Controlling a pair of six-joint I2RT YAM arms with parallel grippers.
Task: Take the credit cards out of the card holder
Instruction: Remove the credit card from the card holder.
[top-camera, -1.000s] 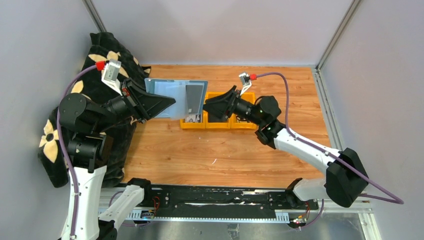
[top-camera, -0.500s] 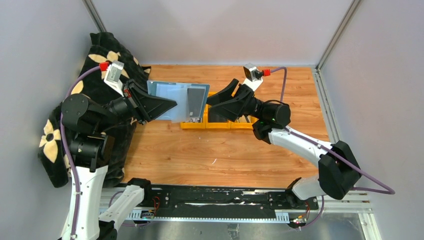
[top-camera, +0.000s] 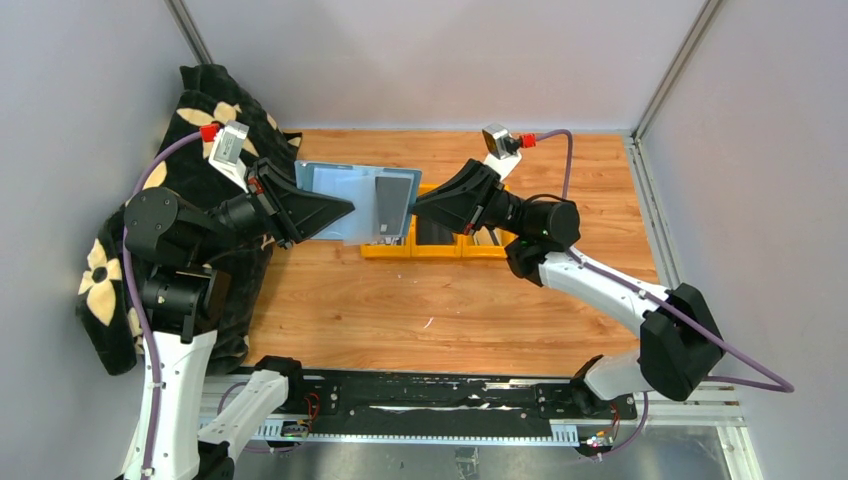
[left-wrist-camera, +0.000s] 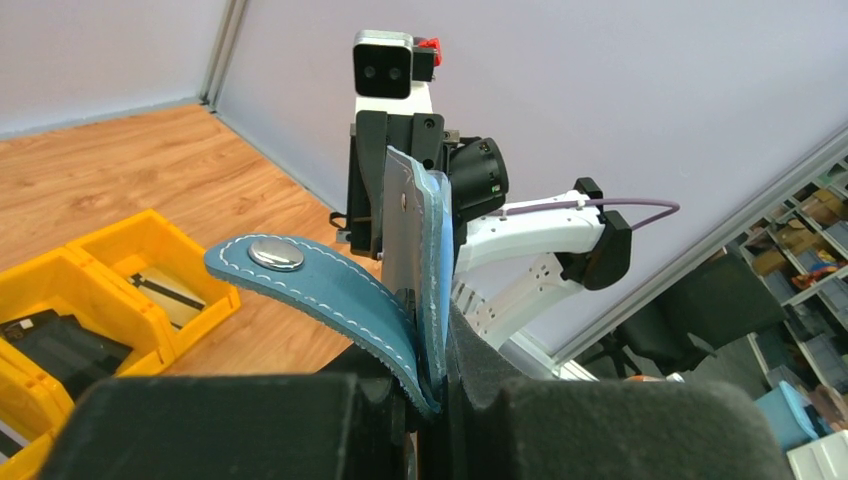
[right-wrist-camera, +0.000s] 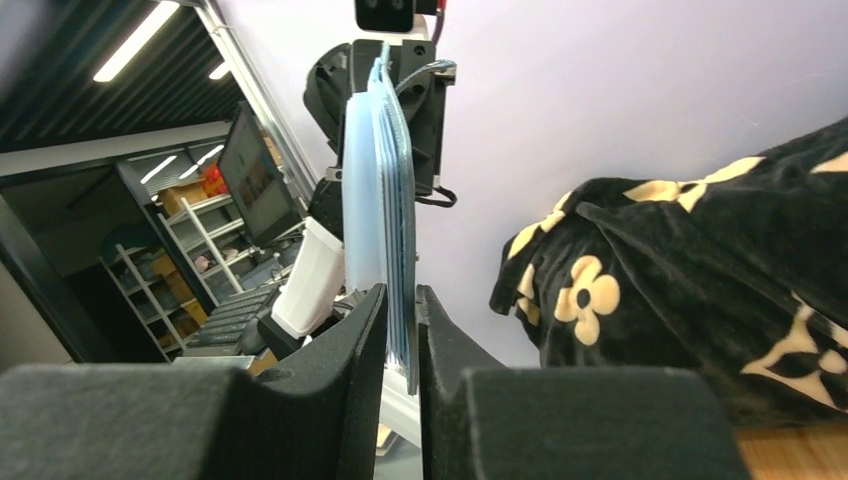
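The teal-blue card holder (top-camera: 345, 200) hangs unfolded above the table, pale-blue inside facing the front. My left gripper (top-camera: 335, 212) is shut on its left part. In the left wrist view the holder (left-wrist-camera: 430, 250) stands edge-on between the jaws (left-wrist-camera: 440, 350), and the strap tab (left-wrist-camera: 300, 275) with its round snap curls left. A dark credit card (top-camera: 393, 205) sits in the holder's right half. My right gripper (top-camera: 418, 210) has its jaws pressed on that right edge. In the right wrist view the layered edge (right-wrist-camera: 385, 180) runs down between the fingers (right-wrist-camera: 402, 310).
A row of yellow bins (top-camera: 440, 248) stands on the wooden table under the holder, with flat grey and dark items inside (left-wrist-camera: 60, 345). A black cloth with cream flowers (top-camera: 210, 110) covers the back left corner behind my left arm. Grey walls enclose the table.
My right gripper rose and turned slightly, then closed from wide open onto the holder's right edge. The left gripper and the holder stayed where they were.
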